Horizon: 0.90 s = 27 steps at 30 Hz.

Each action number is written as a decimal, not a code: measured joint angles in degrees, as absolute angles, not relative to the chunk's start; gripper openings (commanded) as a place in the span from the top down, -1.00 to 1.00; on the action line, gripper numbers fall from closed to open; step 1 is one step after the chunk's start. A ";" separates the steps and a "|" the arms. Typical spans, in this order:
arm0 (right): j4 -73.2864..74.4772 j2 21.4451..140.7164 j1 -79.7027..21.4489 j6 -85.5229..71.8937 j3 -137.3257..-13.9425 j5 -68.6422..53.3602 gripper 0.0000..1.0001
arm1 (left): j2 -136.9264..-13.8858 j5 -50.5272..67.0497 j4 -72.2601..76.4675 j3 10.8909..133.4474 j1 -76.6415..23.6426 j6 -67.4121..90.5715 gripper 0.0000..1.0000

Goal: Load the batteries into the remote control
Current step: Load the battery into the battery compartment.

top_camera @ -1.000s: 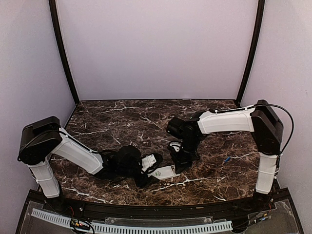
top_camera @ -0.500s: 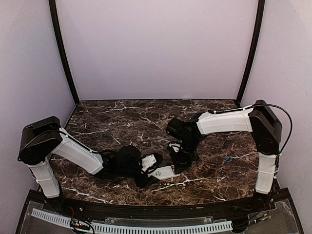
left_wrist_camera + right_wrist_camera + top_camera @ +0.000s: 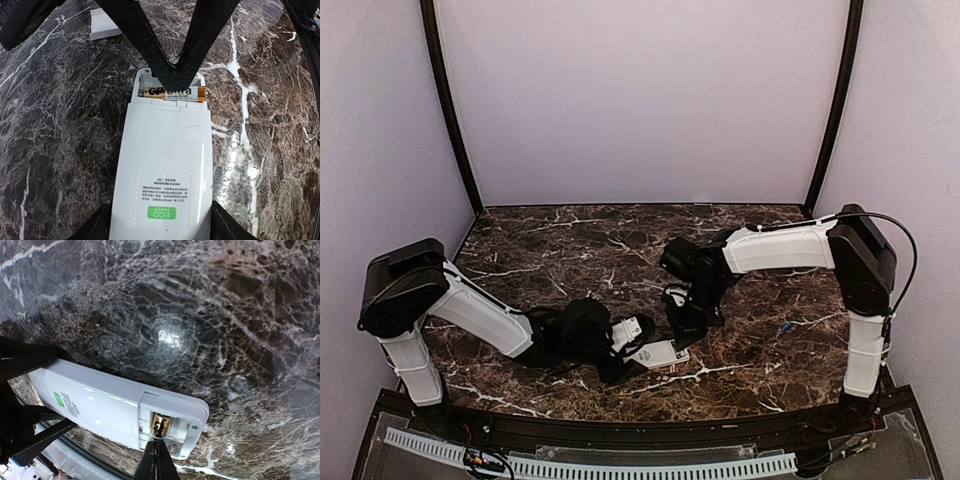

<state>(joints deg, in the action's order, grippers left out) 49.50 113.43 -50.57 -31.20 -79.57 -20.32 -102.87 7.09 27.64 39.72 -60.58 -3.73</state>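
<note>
Pose: left arm lies low, stretched along the table, forearm near flat. Left gripper clamps the remote by its long edges at the end nearest the wrist, one finger per side. From its side the right arm reaches in, wrist pitched down. Right gripper points steeply down, tips closed together in a V, touching the battery right under them. We can't tell if they pinch it or just sit on it.

Remote is white, back up, running straight out from the left gripper; we can't tell if it touches the table. Green label sits just ahead of that gripper's tips. Its far-end compartment is open, and the gold-and-black battery lies crosswise in it. White plate lies on the table beyond that end, apart from both grippers. Loose on the table lies the blue battery, well out to the right gripper's right.

Table is glossy dark brown marble with white veins. Room walls are pale lilac.
</note>
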 measured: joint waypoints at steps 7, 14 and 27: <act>47.24 113.67 -50.06 -32.05 -79.26 -19.66 0.99 | -102.89 7.57 27.64 39.72 -60.27 -3.86 -0.22; 46.22 113.67 -49.84 -32.21 -78.96 -19.42 0.87 | -102.91 7.88 27.68 39.72 -60.23 -3.86 -0.22; 51.59 114.02 -50.37 -30.98 -82.00 -17.34 0.77 | -103.20 7.97 27.62 40.16 -60.20 -3.84 -0.23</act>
